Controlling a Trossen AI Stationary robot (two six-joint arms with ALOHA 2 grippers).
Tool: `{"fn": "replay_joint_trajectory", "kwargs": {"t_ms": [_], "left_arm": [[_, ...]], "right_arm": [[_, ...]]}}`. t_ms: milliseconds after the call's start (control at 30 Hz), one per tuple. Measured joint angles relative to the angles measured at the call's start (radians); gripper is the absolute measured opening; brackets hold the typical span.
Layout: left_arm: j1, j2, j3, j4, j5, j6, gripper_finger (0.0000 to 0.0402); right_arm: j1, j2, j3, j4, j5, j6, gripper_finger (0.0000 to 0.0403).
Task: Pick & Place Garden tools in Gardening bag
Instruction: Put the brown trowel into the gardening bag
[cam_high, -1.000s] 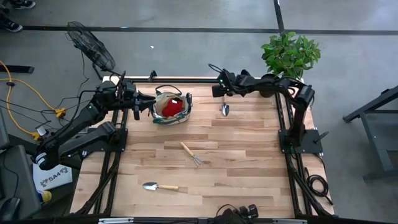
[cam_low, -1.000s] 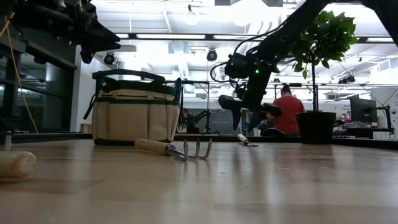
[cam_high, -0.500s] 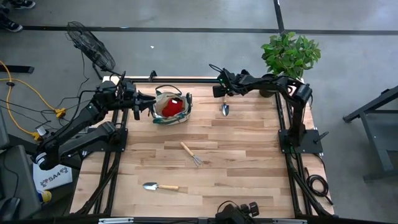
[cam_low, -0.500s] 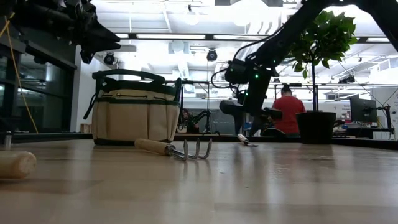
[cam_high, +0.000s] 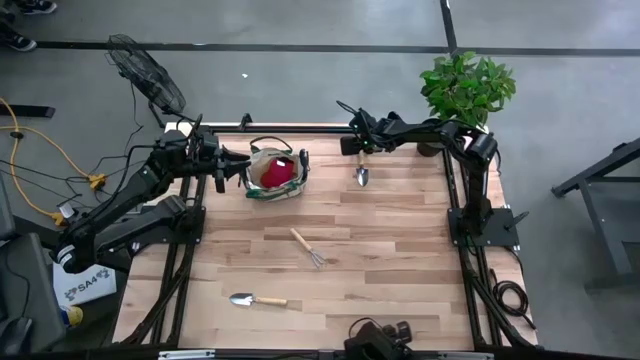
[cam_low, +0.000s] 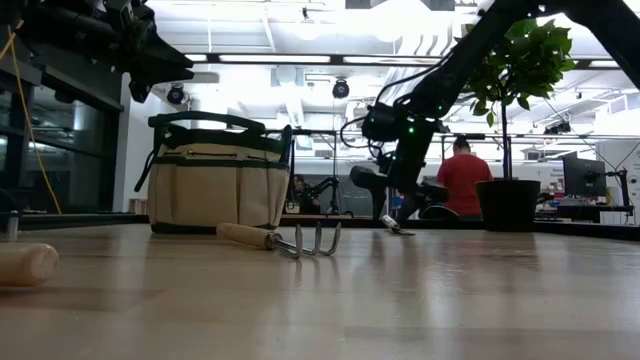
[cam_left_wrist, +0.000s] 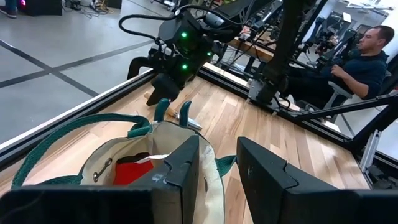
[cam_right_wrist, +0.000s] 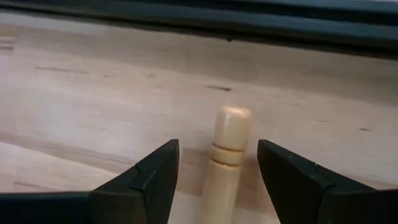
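The beige gardening bag (cam_high: 275, 172) with green trim stands at the table's far left, with something red inside it. My left gripper (cam_left_wrist: 217, 146) is open, over the bag's left rim (cam_high: 240, 163). A wooden-handled trowel (cam_high: 362, 173) lies flat to the right of the bag, its handle pointing toward the far edge. My right gripper (cam_right_wrist: 217, 149) is open, its fingers standing on either side of the handle's free end (cam_right_wrist: 232, 132) without touching. The hand rake (cam_high: 308, 247) and a second trowel (cam_high: 255, 299) lie flat nearer the front. No shears show.
A potted green plant (cam_high: 467, 85) stands at the far right corner, its black pot (cam_low: 507, 204) behind my right arm. A fan (cam_high: 145, 75) stands off the table's far left. A person in red (cam_low: 462, 177) sits in the room behind. Bare wood (cam_high: 400, 260) lies right of the rake.
My right gripper has gone slightly toward the table's right edge and down toward the trowel's handle end, staying open. The left arm and all tools have kept still.
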Motion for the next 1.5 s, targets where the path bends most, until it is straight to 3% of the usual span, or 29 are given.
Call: {"fn": "replay_joint_trajectory", "kwargs": {"t_ms": [700, 1233, 1500], "left_arm": [[0.0, 0.0, 0.0, -0.001, 0.002, 0.0, 0.0106], [0.0, 0.0, 0.0, -0.025, 0.004, 0.0, 0.0106], [0.0, 0.0, 0.0, -0.025, 0.004, 0.0, 0.0106]], "right_arm": [[0.0, 0.029, 0.003, -0.002, -0.019, -0.005, 0.0206], [-0.001, 0.029, 0.001, -0.029, -0.033, -0.049, 0.0081], [0.018, 0.023, 0.0, -0.031, -0.042, -0.09, 0.0064]]}}
